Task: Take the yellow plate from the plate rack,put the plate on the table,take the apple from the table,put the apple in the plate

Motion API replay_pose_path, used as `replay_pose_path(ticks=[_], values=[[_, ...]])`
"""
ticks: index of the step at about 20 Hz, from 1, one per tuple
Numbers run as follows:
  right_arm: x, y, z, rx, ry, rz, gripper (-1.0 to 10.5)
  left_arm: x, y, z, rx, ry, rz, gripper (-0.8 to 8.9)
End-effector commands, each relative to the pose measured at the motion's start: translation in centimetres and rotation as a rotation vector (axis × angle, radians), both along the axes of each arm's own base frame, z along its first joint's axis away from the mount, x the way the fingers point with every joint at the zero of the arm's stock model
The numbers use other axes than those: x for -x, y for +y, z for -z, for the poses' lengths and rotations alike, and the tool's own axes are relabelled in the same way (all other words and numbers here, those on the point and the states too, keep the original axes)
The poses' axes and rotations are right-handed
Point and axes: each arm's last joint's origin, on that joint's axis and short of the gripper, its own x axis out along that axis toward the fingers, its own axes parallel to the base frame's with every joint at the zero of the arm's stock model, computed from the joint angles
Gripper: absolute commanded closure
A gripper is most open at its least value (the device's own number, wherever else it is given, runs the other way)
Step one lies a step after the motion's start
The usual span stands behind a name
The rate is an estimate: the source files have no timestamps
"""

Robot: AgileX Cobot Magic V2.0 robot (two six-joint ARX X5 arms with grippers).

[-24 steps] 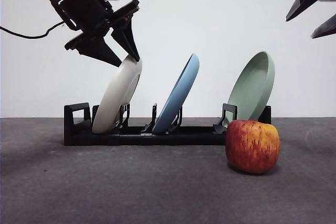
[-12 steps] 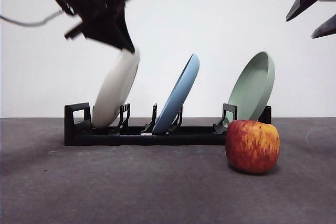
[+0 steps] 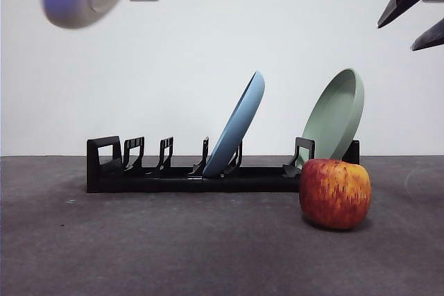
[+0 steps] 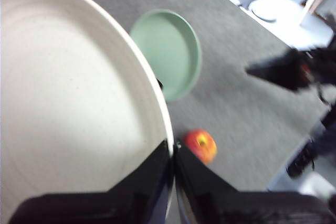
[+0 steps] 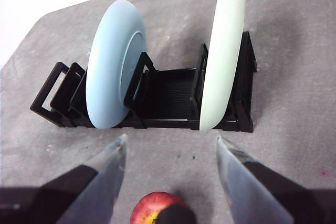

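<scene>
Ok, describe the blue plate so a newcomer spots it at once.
Find the long black plate rack on the grey table. Two plates lean in it; the blue plate stands near its middle. Its neighbour, the pale green plate, sits at the end behind the apple.
</scene>
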Motion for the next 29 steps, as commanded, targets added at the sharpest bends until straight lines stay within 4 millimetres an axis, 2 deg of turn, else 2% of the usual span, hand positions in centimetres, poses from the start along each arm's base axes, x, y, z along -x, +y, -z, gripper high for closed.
replay_pose_path(ticks=[1, 5, 8, 11, 15, 21, 26, 29], values=[[-0.1, 0.0, -0.2, 0.008, -0.013, -0.004, 6.6, 2.3, 0.1, 0.0, -0.055, 0.0, 0.037, 8.21], [-0.1, 0.0, -0.2, 0.008, -0.012, -0.004, 6.6, 5.2, -1.0, 1.0, -0.228, 0.044, 0.015, 8.21], [-0.1, 0.0, -0.2, 0.008, -0.013, -0.003, 6.6, 6.2, -3.1, 2.4, -0.344, 0.035, -0.019, 8.22], [-0.1, 0.0, -0.2, 0.008, -0.013, -0.003, 6.6, 6.4, -5.9, 5.0, -0.47, 0.029, -0.046, 8.22], [-0.1, 0.0, -0.2, 0.008, -0.013, -0.003, 6.6, 5.3, -10.5, 9.2, -0.596, 0.072, 0.007, 8.22], [-0.1, 0.0, -0.2, 0.008, -0.013, -0.003, 6.6, 2.0, -16.9, 15.8, -0.752, 0.089, 0.078, 8.22], [-0.1, 0.0, -0.2, 0.008, -0.013, -0.003, 6.6, 0.5, -19.5, 21.2, -0.874, 0.16, 0.135, 8.22], [-0.1, 0.0, -0.2, 0.012, -0.015, -0.006, 6.6, 0.1, -20.2, 23.1, -0.88, 0.205, 0.164, 8.22]])
